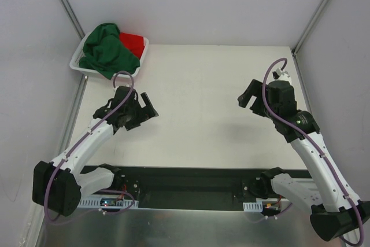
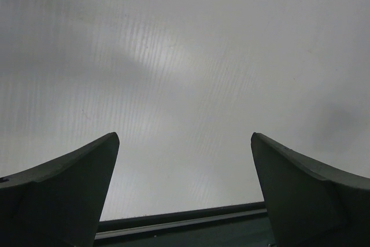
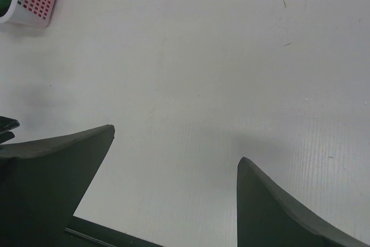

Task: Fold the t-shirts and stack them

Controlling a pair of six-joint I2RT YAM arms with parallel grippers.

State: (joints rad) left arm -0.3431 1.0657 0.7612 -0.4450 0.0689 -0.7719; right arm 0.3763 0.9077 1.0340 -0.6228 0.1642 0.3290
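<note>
Nearest us, the left gripper (image 1: 141, 113) and right gripper (image 1: 252, 101) hover over the table (image 1: 196, 79), fingers spread wide, holding nothing. At 11 o'clock, the basket (image 1: 76, 62) holds the green shirt (image 1: 107, 50) heaped over the red shirt (image 1: 132, 41); any pink one is probably buried. We judge folding unstarted; next, the left arm must reach in and draw one shirt out.

White arm segments (image 1: 87, 143), black joints and bases, looping purple cables (image 1: 265, 91), dark wedge-shaped claw fingers (image 2: 63, 195)
</note>
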